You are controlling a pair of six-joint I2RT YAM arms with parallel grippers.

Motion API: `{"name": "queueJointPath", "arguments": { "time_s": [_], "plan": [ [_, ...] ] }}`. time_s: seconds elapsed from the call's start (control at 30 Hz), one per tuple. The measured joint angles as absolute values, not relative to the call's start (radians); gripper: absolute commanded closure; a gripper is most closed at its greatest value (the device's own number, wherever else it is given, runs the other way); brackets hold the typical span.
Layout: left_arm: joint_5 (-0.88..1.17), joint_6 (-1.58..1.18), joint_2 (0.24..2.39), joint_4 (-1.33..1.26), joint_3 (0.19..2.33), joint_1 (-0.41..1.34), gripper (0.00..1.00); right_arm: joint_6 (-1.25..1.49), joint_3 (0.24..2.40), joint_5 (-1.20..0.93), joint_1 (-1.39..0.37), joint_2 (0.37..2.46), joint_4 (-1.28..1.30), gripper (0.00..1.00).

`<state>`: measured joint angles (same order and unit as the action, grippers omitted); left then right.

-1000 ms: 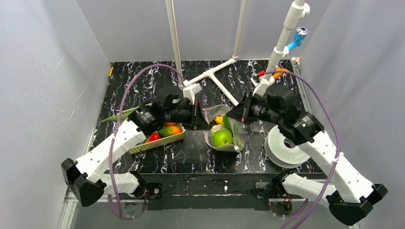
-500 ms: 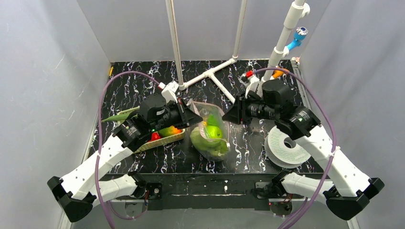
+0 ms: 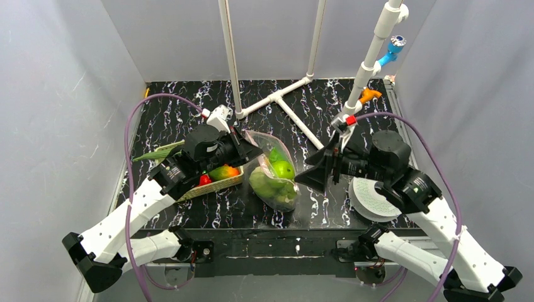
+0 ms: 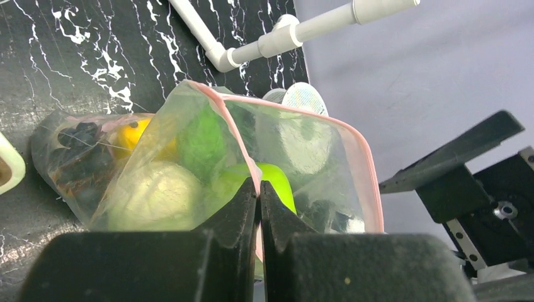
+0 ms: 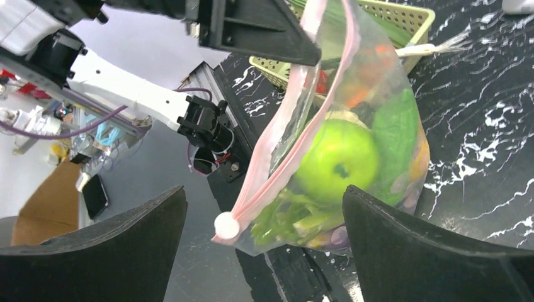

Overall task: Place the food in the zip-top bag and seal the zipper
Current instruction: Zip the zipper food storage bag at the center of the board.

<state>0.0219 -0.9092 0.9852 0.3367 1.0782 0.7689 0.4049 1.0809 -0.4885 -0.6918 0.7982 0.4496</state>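
Note:
My left gripper [image 3: 252,151] is shut on the pink zipper [image 4: 236,132] of the clear zip-top bag [image 3: 274,179] and holds its mouth up. Food fills the bag: a green apple [image 5: 337,160], leafy greens [image 5: 296,217], a yellow piece [image 4: 135,135] and dark grapes [image 4: 82,141]. A white round tab [image 5: 225,225] sits at the zipper's free end, where both pink strips run together. My right gripper [image 3: 312,176] stands wide open just right of the bag, its jaws either side of that end without touching it.
A woven basket [image 3: 189,189] left of the bag holds orange-red [image 3: 223,172] and red [image 3: 203,180] pieces, with a green leaf [image 3: 157,152] behind it. A white perforated reel [image 3: 371,198] lies under the right arm. White pipes [image 3: 277,100] stand at the back.
My right gripper opened, let go of the bag and moved a little toward the front. The bag swung left and now hangs from the left gripper alone.

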Motion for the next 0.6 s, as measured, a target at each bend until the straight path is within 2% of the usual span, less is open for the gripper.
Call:
{"name": "queueJointPath", "arguments": {
  "time_s": [0.3, 0.37, 0.43, 0.5, 0.6],
  "plan": [
    [-0.004, -0.91, 0.978, 0.344, 1.088, 0.769, 1.0, 0.295, 0.917, -0.428, -0.812, 0.649, 0.386, 0.03],
    [-0.007, -0.91, 0.975, 0.344, 1.089, 0.769, 1.0, 0.253, 0.905, -0.325, -0.894, 0.65, 0.369, 0.07],
    [-0.01, -0.91, 0.974, 0.344, 1.089, 0.769, 1.0, 0.208, 0.879, -0.202, -1.043, 0.651, 0.348, 0.18],
    [-0.012, -0.911, 0.974, 0.345, 1.089, 0.769, 1.0, 0.171, 0.859, -0.039, -1.152, 0.675, 0.331, 0.19],
    [-0.012, -0.914, 0.974, 0.347, 1.089, 0.769, 1.0, 0.141, 0.823, 0.174, -1.221, 0.718, 0.274, 0.24]
  ]
}}
